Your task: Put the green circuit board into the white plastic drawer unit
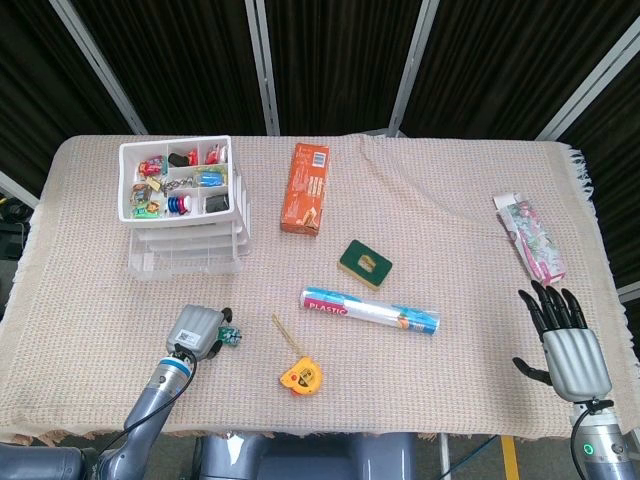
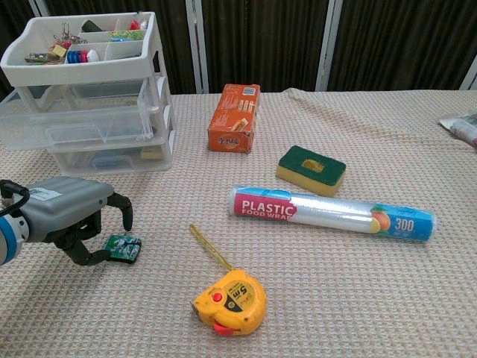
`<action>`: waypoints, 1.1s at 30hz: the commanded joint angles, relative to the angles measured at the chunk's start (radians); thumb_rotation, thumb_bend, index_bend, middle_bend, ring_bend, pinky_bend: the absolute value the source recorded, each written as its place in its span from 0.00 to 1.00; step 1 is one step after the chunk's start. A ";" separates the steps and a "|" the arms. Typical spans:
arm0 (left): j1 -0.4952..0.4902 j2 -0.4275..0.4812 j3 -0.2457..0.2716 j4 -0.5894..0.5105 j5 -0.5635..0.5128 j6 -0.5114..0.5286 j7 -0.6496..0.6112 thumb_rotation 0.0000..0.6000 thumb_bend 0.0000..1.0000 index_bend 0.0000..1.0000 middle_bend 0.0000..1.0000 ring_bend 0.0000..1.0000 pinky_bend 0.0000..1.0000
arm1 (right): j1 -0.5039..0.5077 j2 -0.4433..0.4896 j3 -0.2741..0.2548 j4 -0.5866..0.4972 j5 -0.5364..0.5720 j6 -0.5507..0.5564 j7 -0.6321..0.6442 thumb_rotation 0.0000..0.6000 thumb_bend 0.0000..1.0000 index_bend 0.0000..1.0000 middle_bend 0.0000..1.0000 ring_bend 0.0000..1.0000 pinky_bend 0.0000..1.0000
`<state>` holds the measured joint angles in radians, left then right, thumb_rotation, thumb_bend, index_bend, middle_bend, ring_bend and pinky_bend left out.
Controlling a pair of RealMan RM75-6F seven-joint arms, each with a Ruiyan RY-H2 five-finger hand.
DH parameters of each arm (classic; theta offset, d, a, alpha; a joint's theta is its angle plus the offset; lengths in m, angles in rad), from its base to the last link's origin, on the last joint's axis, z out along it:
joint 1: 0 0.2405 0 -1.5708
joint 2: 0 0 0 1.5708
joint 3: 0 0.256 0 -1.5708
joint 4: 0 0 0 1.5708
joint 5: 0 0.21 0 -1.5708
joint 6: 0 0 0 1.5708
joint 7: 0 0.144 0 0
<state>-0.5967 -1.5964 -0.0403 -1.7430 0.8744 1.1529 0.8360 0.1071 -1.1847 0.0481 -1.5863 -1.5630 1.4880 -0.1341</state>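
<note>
The small green circuit board (image 1: 230, 337) (image 2: 124, 247) lies on the woven cloth at the front left. My left hand (image 1: 195, 328) (image 2: 63, 209) arches over it from the left, fingers curled and apart. The thumb touches the board's left edge and a fingertip hangs just above it. The board rests on the cloth. The white plastic drawer unit (image 1: 190, 255) (image 2: 89, 123) stands behind the hand at the back left, with a sorted tray of small items on top and one drawer pulled out. My right hand (image 1: 570, 345) is held up and open at the front right, holding nothing.
An orange box (image 1: 305, 188) stands right of the drawer unit. A green-and-yellow sponge (image 1: 364, 263), a roll of plastic wrap (image 1: 370, 311) and a yellow tape measure (image 1: 300, 377) with its tape pulled out lie mid-table. A printed packet (image 1: 530, 237) lies far right.
</note>
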 commanded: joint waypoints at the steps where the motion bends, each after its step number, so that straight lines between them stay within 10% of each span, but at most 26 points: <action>1: 0.000 0.006 0.003 -0.005 0.009 -0.002 -0.008 1.00 0.43 0.64 1.00 0.93 0.78 | 0.000 0.000 0.000 0.000 0.000 0.000 0.000 1.00 0.02 0.09 0.00 0.00 0.00; 33: -0.001 0.205 -0.004 -0.270 0.208 0.063 -0.082 1.00 0.44 0.67 1.00 0.93 0.78 | -0.002 -0.009 0.005 0.008 -0.003 0.014 -0.014 1.00 0.02 0.09 0.00 0.00 0.00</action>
<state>-0.5934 -1.4085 -0.0355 -1.9883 1.0670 1.2075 0.7536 0.1055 -1.1935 0.0530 -1.5787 -1.5658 1.5013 -0.1472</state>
